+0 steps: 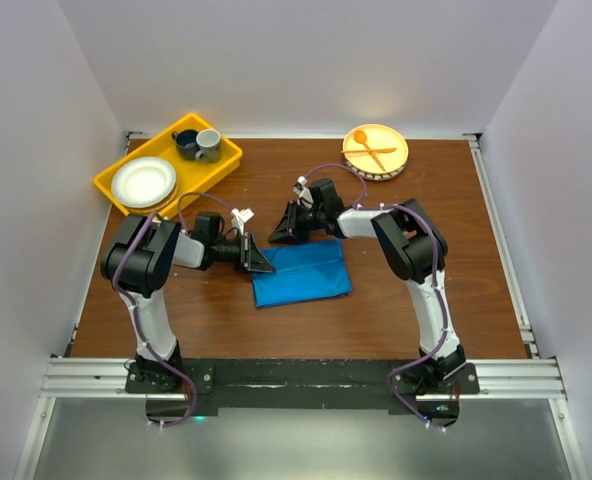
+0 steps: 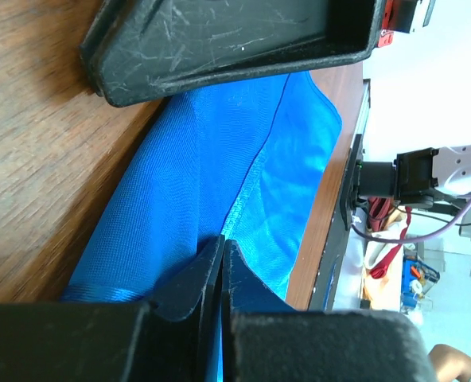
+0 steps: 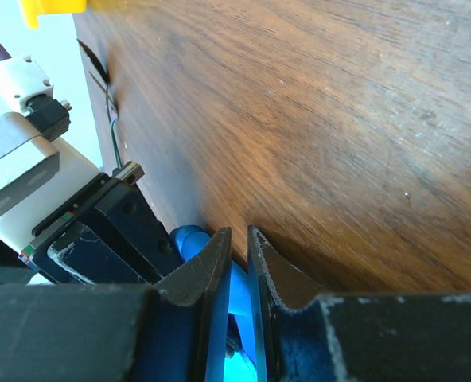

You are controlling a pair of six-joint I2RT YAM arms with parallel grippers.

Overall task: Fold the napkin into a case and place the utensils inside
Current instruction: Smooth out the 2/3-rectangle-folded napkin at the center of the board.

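Observation:
The napkin (image 1: 306, 275) is a bright blue cloth lying folded in a rectangle at the middle of the table. My left gripper (image 1: 263, 263) is at its far left corner, shut on a fold of the cloth (image 2: 212, 159), as the left wrist view (image 2: 221, 245) shows. My right gripper (image 1: 279, 233) is just behind it at the same corner, its jaws almost together with bare table between their tips in the right wrist view (image 3: 239, 236). The metal spoon and fork are out of view.
A yellow tray (image 1: 126, 170) at the back left holds a white plate (image 1: 143, 182) and two cups (image 1: 198, 144). A round plate (image 1: 398, 152) at the back holds an orange plastic spoon and fork (image 1: 368, 150). The two grippers are very close together.

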